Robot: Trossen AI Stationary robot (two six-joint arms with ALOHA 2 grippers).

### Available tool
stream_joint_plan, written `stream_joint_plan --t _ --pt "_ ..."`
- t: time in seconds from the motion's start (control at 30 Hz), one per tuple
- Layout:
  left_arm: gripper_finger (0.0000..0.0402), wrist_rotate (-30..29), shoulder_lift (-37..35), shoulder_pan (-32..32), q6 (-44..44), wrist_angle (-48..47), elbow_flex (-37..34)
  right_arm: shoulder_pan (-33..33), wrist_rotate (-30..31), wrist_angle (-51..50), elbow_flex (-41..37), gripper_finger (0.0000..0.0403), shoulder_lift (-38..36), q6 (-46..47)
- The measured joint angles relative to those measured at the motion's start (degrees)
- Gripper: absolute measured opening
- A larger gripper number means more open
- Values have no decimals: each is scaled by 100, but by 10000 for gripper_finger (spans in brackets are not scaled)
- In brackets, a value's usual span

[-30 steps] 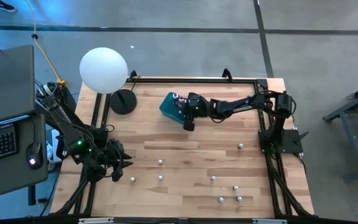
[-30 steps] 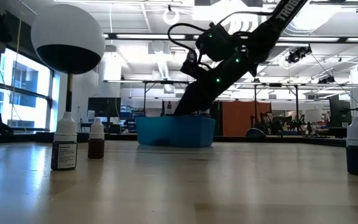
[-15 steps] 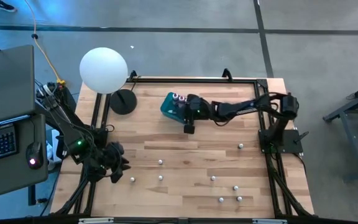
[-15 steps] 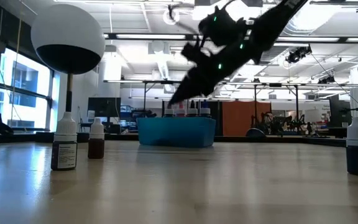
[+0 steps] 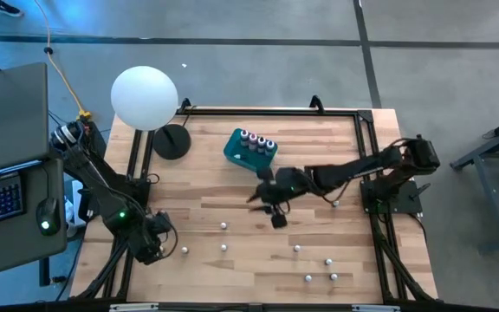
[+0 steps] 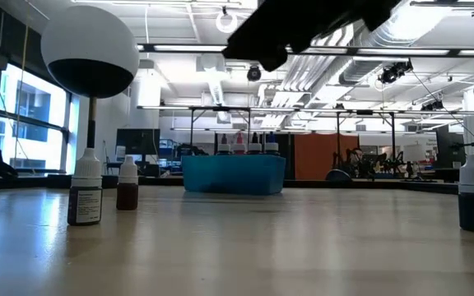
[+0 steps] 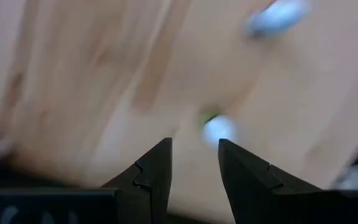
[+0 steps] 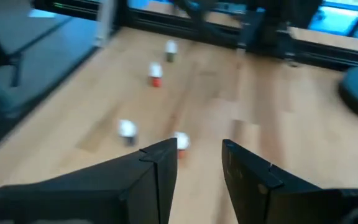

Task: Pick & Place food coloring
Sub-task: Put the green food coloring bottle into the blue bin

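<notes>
Risk: right hand [image 5: 277,217], fingers apart and empty, hangs mid-table among standing food coloring bottles [image 5: 223,226]; a low sweep could topple one. Several bottles already sit in the teal tub [image 5: 249,148]. Left hand [image 5: 156,249], fingers apart, crowds a bottle [image 7: 218,129] near the table [image 5: 319,165] edge.

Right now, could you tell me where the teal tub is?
In the high view, the teal tub sits at the table's far middle, right of the white ball.
</notes>
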Motion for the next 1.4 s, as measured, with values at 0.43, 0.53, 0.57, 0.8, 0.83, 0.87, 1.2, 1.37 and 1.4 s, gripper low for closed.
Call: stream_joint_plan --t 0.43,0.53,0.57,0.8,0.83,0.87,1.2,1.37,1.4 --pt "129 870 79 -4 694 -209 -1 1121 1692 139 2 118 0 1441" --pt "129 705 79 -19 870 -121 -2 1317 1960 197 2 118 0 1643" --pt "129 621 81 -55 960 -42 -2 1380 1997 203 2 119 0 1696" --pt "129 239 408 -547 1460 406 -2 1873 2410 238 2 119 31 2134" --pt "129 229 485 -604 1460 401 -2 1943 2541 260 2 119 44 2142" --pt "129 191 560 -655 1462 405 -4 2014 2659 264 2 119 53 2150" --pt "129 -330 1113 -717 1662 772 -4 2179 2957 692 2 119 127 2248" --pt "129 -339 1323 -716 1909 1154 -7 2138 2953 753 2 119 125 2382" --pt "129 -337 1362 -715 1979 1209 -7 2138 2951 766 2 119 125 2382"
